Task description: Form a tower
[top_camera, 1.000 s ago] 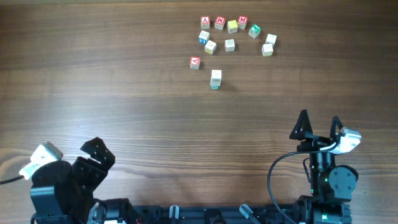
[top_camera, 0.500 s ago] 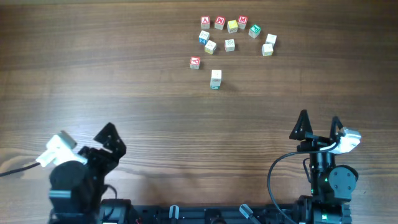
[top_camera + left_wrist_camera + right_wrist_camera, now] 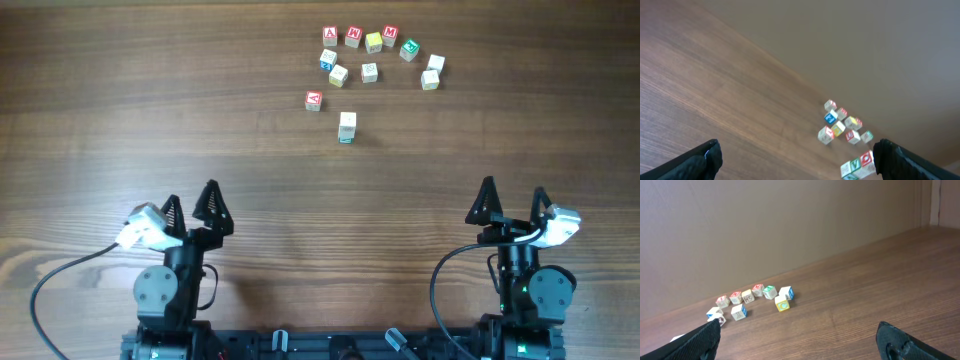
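The tower [image 3: 346, 127] is a short stack of pale letter cubes with green print at its base, standing alone just in front of the loose cubes. In the left wrist view the tower [image 3: 857, 167] shows at the lower right, close to my right-hand finger, with green and red letters on its sides. My left gripper [image 3: 191, 195] stands open at the near left, far from the stack, and nothing lies between its fingers [image 3: 800, 162]. My right gripper [image 3: 513, 188] is open at the near right, also empty [image 3: 802, 340].
Several loose letter cubes [image 3: 375, 52] lie in an arc behind the tower, and a red-marked cube [image 3: 313, 100] sits to its left. The same cluster shows in the left wrist view [image 3: 842, 122] and the right wrist view [image 3: 752, 300]. A plain wall rises behind the table.
The left arm has swung from the near left corner to the right and now points its open fingers toward the far side. The right arm and the cubes have not moved.
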Controlling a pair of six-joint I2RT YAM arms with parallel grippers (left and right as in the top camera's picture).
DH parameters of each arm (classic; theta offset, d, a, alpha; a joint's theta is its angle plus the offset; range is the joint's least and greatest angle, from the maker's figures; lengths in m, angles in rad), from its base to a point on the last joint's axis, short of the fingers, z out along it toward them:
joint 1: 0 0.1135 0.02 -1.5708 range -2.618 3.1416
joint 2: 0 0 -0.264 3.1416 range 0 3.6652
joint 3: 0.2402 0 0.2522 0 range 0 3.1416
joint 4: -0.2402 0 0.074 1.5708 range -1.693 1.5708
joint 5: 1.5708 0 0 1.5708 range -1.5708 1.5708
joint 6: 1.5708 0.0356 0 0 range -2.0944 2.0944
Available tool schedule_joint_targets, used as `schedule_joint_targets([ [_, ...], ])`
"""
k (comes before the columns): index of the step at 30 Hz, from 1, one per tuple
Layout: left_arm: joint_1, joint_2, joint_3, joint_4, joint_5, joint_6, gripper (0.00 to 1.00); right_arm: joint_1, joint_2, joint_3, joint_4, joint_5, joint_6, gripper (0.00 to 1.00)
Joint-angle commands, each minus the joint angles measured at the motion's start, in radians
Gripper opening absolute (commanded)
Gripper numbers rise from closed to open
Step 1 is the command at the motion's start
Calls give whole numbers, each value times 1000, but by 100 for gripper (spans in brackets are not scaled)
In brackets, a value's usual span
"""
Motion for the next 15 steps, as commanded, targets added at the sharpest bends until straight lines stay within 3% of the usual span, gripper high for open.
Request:
schedule_joint_targets([
  [1,-13,-42,-66,25,21,70,100,-4,-10,-1,2,-16,-19,100],
  [4,-13,-71,-67,32,42,168,100,-4,-10,-1,2,-16,-18,100],
  [9,-13,-79,-67,103,46,205,100,-4,-10,-1,2,-16,-19,100],
  [15,-14,-78,-67,24,78,286,100,-4,-10,-1,2,-16,-19,100],
])
